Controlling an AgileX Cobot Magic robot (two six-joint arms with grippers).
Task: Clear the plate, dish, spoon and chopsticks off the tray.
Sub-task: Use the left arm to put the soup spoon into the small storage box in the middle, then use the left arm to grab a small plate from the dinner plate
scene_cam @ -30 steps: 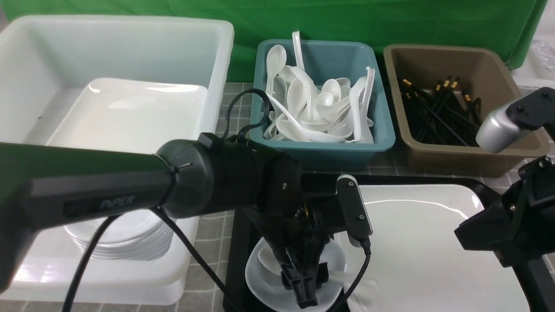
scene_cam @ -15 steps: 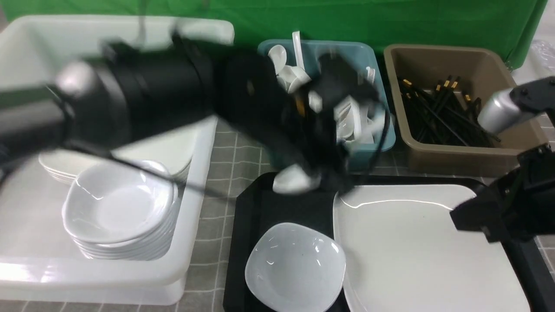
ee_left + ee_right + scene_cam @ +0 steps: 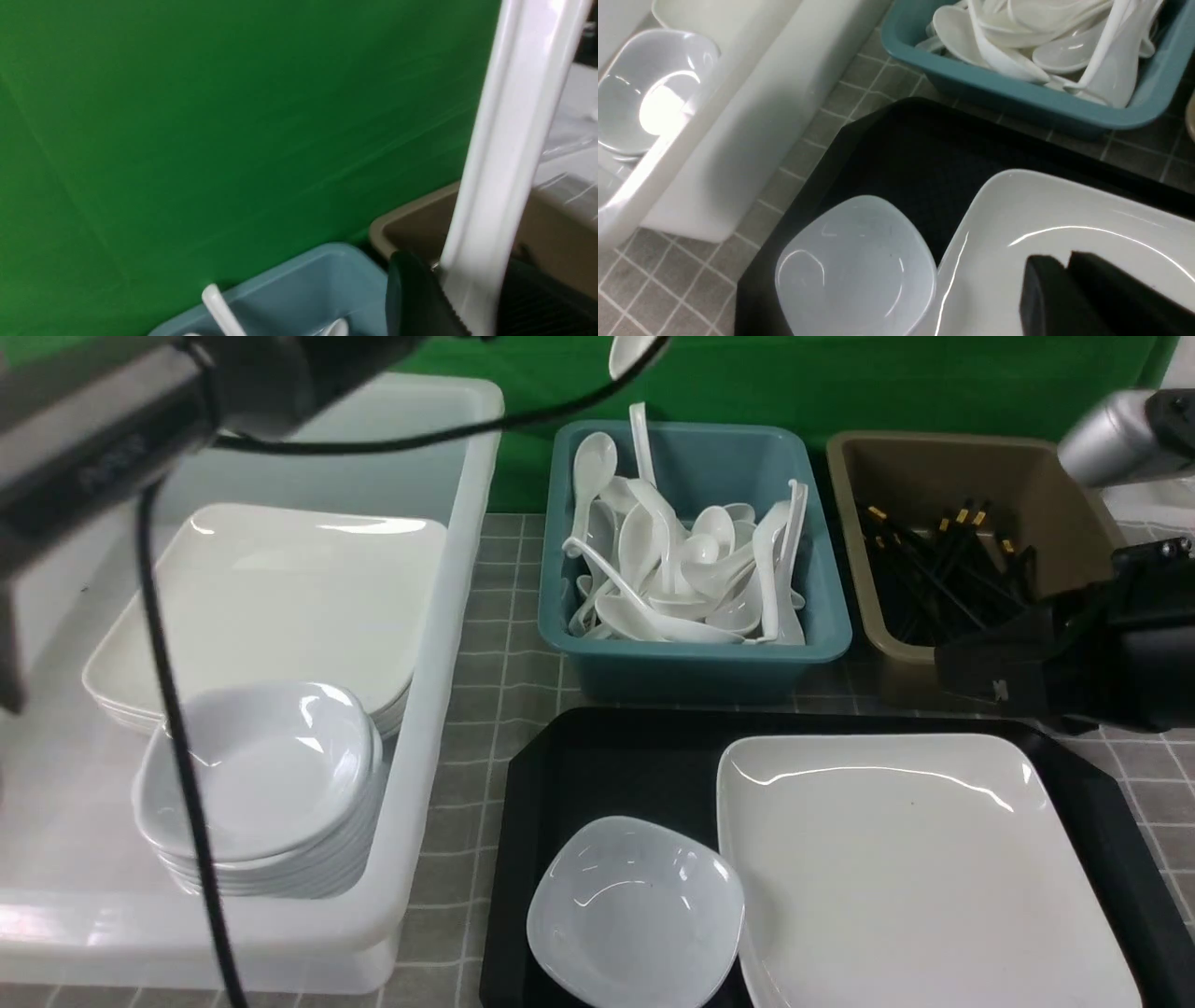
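Where the spoon (image 3: 627, 353) is: raised high over the teal bin (image 3: 695, 663) at the middle of the far edge, clear of the tray (image 3: 607, 756); only its bowl is caught in the front view.
Left gripper (image 3: 472, 303): clamped on the spoon's handle, as shown by the left wrist view.
Right gripper (image 3: 1064, 266): fingers pressed together, nothing held; seen over the plate (image 3: 915, 877).
Dish (image 3: 635, 915): on the tray by the middle of the near edge, seemingly touching the plate.
Plate: on the tray, toward the near right corner.
Chopsticks: none seen on the tray; black sticks (image 3: 943, 579) are piled in the brown bin (image 3: 990, 467) at the far right corner.
Spoon handling: judged stiff, light, glossy and slippery, likely to chip if dropped; the handle is the sound hold.
Dish and plate handling: likely slick and brittle; best taken by the rim, the wide plate being apt to tilt.
Writing: pale lettering on the left arm (image 3: 93, 457), too blurred to be read.
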